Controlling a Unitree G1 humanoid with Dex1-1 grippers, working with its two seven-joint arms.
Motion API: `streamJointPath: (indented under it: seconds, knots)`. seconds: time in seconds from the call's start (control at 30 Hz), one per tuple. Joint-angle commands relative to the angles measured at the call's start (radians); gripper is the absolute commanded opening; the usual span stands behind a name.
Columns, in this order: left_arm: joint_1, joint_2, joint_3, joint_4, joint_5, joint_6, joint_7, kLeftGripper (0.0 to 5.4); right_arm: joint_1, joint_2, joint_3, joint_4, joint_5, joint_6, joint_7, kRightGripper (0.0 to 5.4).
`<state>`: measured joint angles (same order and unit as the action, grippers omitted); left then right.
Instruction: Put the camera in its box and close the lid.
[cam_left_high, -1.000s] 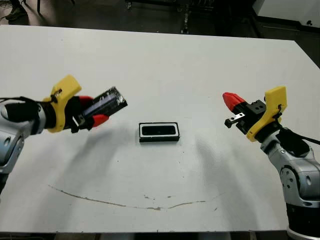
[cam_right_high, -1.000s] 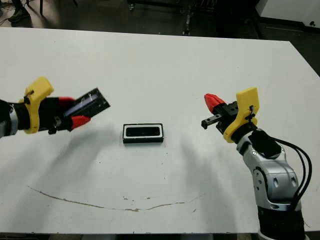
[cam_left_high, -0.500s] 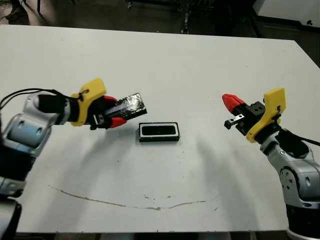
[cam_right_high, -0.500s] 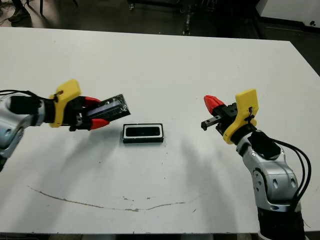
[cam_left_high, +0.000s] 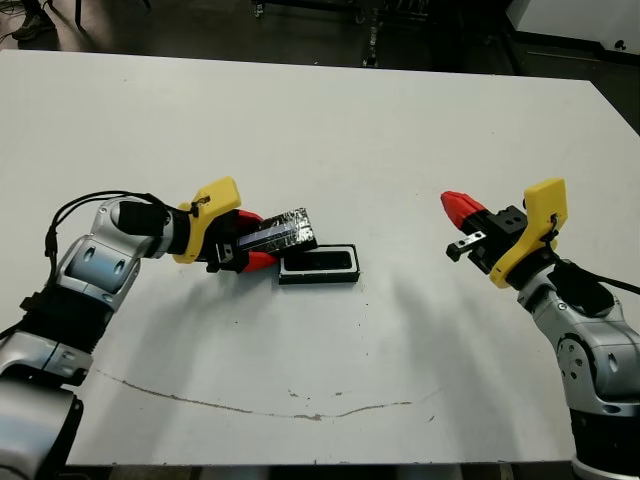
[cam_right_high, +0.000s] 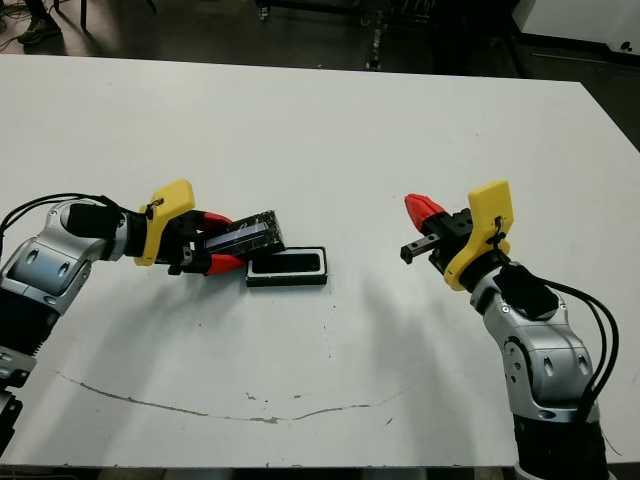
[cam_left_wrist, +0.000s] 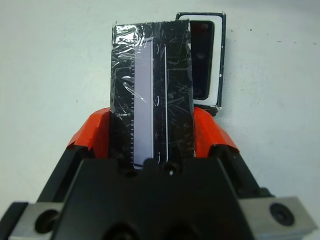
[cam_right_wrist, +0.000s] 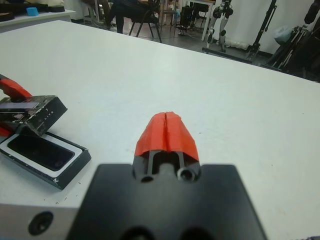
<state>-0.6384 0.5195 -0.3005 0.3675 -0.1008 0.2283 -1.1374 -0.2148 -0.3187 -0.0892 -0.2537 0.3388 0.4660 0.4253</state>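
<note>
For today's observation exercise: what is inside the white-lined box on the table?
Inside the box a flat dark surface shows within the white lining, probably the camera. The lid, held by the left gripper, covers one end.

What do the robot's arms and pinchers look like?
Both arms are silver-grey metal with rounded joints and black cables looping along them. Each wrist has a bright yellow bracket. The left gripper and right gripper have black bodies and two red-tipped fingers. In the wrist views, the bodies look blocky with silver bolted plates.
</note>
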Motion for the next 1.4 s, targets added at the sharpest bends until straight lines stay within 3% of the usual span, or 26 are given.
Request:
streamJointPath:
  seconds: [0.03,0.37,0.5,0.77,1.4]
  knots:
    - [0.007,0.001,-0.015,0.034,0.003,0.031,-0.048,3.17,0.016,-0.003,0.004,0.009,-0.006,-0.006,-0.002,0.00]
    - [-0.022,0.007,-0.020,0.069,0.003,0.054,-0.127,3.17,0.020,-0.001,0.008,0.010,-0.005,-0.009,-0.004,0.00]
    - [-0.048,0.005,-0.040,0.084,0.012,0.113,-0.162,3.17,0.022,-0.001,0.006,0.012,-0.003,-0.012,-0.001,0.00]
    - [-0.041,-0.002,-0.046,0.083,0.018,0.066,-0.163,3.17,0.022,0.002,0.002,0.013,0.008,0.000,-0.002,0.00]
    - [0.003,-0.022,-0.068,-0.001,0.012,0.075,-0.153,3.17,0.016,-0.003,0.001,0.009,0.006,0.022,-0.009,0.00]
